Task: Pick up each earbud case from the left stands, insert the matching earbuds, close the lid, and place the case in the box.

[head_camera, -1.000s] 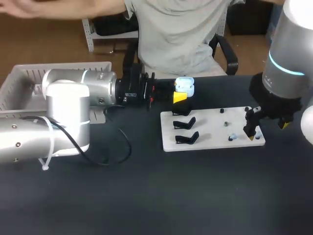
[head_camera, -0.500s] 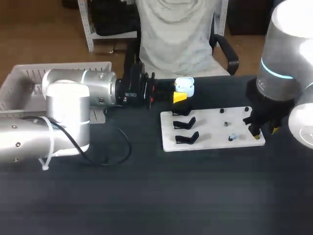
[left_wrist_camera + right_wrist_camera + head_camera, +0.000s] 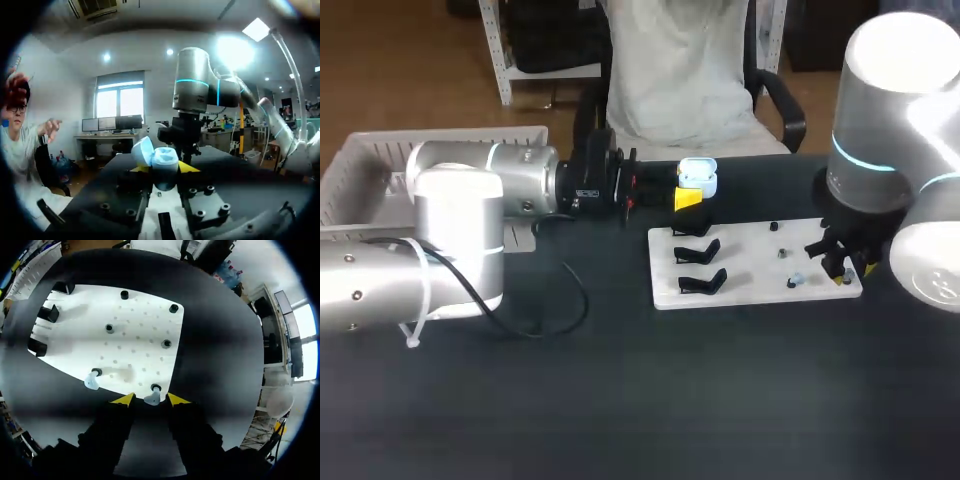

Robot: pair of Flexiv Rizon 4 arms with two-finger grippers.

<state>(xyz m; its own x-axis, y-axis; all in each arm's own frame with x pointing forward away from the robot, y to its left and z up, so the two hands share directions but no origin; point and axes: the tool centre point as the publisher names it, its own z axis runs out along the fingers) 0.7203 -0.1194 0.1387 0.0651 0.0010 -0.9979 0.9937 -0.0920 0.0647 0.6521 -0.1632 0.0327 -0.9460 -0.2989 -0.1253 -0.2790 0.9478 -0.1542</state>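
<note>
My left gripper (image 3: pixel 163 169) is shut on a light blue earbud case (image 3: pixel 164 161) with its lid tipped open, held above the table behind the white board (image 3: pixel 740 290). The same case (image 3: pixel 697 177) shows in the head view. Three black stands (image 3: pixel 699 256) on the board's left side are bare. At the board's right front corner my right gripper (image 3: pixel 150 400) hangs low, a pale blue earbud (image 3: pixel 152 399) on its peg between the yellow tips, with small gaps either side. A second earbud (image 3: pixel 91 382) sits to its left, also visible as earbud (image 3: pixel 795 282).
A white slatted basket (image 3: pixel 360 160) stands at the far left behind my left arm. A black cable (image 3: pixel 565 300) loops on the dark table. Several small black pegs (image 3: pixel 166 343) dot the board's right half.
My right gripper's fingers have narrowed a lot around the corner earbud while the arm shifted slightly left. The left arm and the case have stayed put.
</note>
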